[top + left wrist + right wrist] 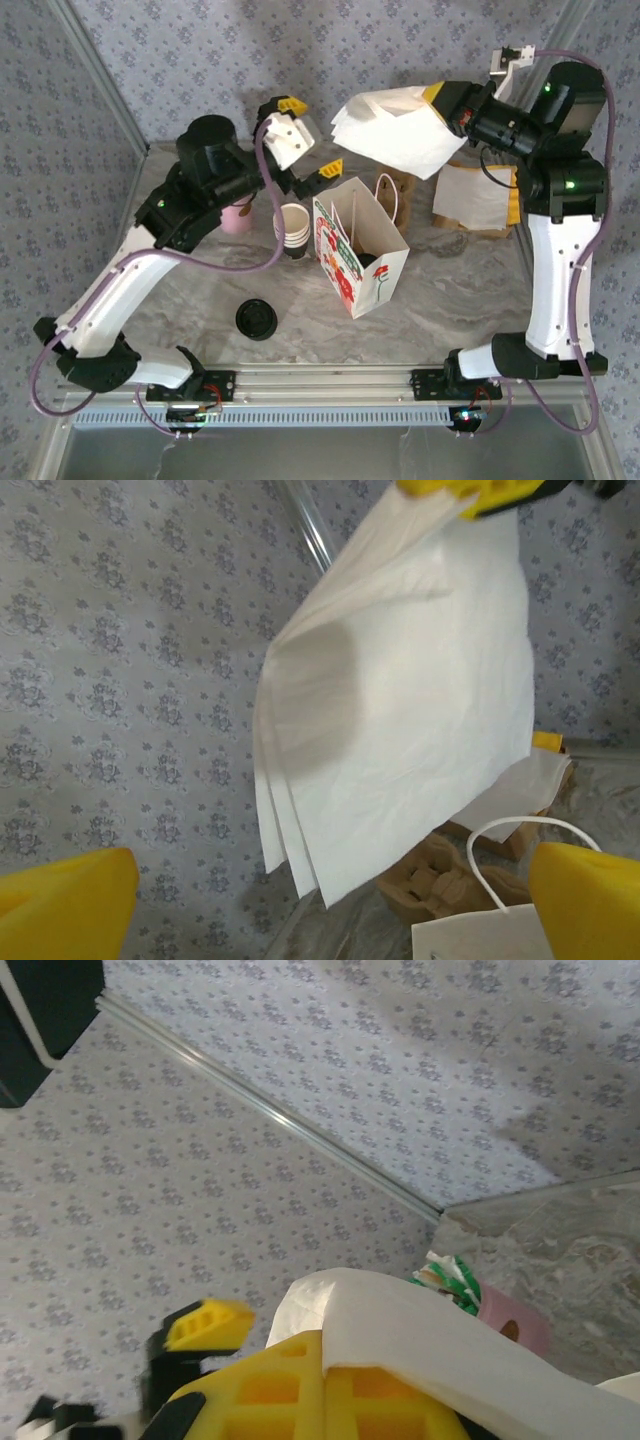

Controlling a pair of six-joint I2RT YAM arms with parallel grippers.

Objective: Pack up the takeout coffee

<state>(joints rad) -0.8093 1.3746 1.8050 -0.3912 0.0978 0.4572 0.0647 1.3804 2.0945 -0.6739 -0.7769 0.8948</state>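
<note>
The right pincer is clamped on a sheaf of white napkins, held in the air above the upright paper bag. The left pincer is up and to the left of the bag, jaws wide apart and gripping nothing. The takeout coffee shows as a dark round top inside the bag's open mouth; its cup wall cannot be made out. A loose black lid lies on the worktop left of the bag.

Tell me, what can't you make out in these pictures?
Inside the paper bag, top view: deep shadow hides the contents.
The pink cup, top view: left arm covers its top.
The right gripper, top view: napkins cover its fingertips.
Under the black lid, top view: cup or none, unclear from above.
</note>
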